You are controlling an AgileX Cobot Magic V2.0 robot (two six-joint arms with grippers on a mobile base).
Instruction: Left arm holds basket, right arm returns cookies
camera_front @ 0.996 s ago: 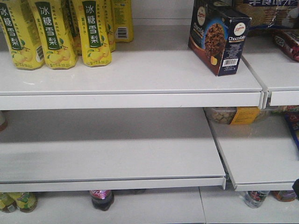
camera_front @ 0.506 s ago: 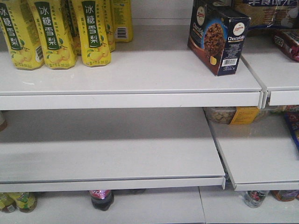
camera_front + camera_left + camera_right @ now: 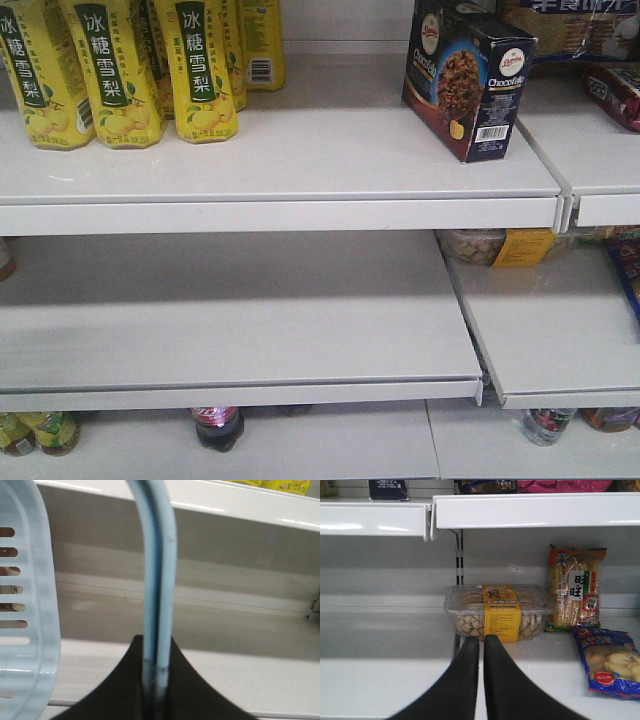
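Standing upright on top shelf (image 3: 300,160), navy-maroon cookies (image 3: 467,85), barcode showing

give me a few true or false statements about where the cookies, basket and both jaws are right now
1. The cookies stand upright on the top shelf. True.
2. The right gripper holds the cookies. False: its jaws are shut together on nothing, facing a clear cracker tub.
3. The left gripper is shut on a basket handle. True.
4. The cookies lie inside the basket. False: they are on the shelf.
5. Yellow drink cartons stand left of the cookies. True.
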